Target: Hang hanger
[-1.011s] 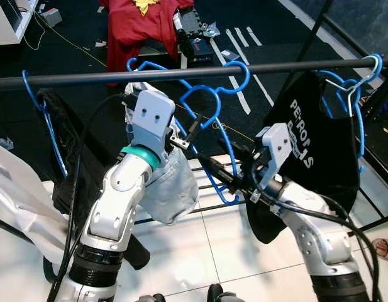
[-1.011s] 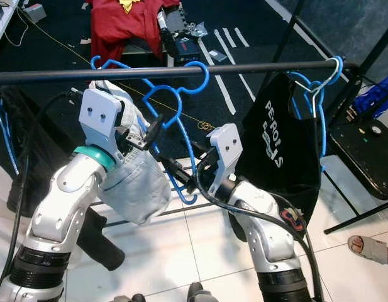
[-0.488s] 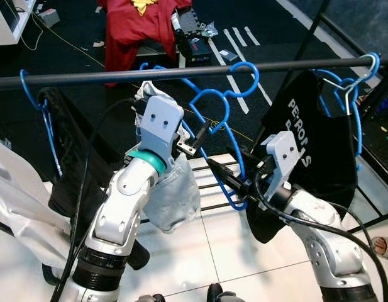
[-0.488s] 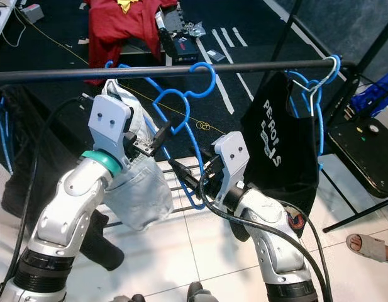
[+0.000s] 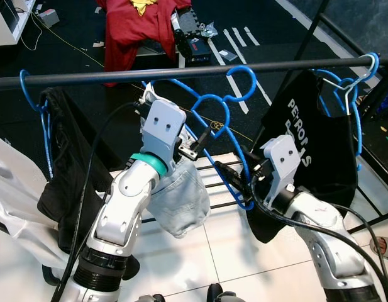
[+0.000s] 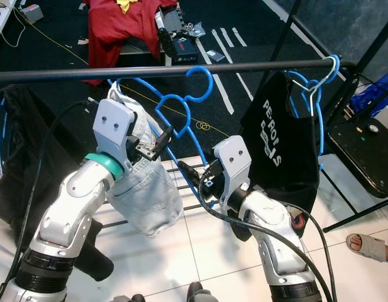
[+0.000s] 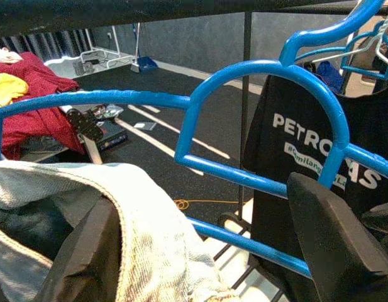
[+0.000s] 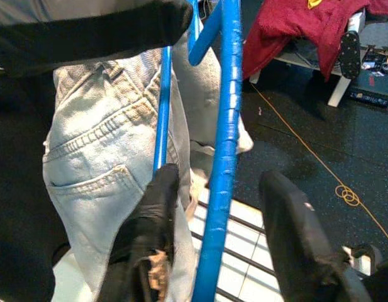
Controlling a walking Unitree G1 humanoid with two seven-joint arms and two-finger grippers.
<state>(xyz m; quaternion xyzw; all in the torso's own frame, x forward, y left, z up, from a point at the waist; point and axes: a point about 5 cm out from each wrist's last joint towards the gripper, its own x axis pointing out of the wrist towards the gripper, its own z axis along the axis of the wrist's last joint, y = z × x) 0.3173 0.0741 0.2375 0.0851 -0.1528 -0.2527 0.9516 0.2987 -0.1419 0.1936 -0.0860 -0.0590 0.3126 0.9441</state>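
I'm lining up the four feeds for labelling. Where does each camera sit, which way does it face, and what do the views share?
Left eye view: on the head, looking forward and down at the rail; both silver arms show.
Right eye view: same head, same scene, shifted slightly sideways.
Left wrist view: along the left hand, facing the blue hanger and black T-shirt.
Right wrist view: along the right hand, its fingers astride the hanger's sloping shoulder, jeans behind.
Shared: the blue hanger and jeans appear in all four.
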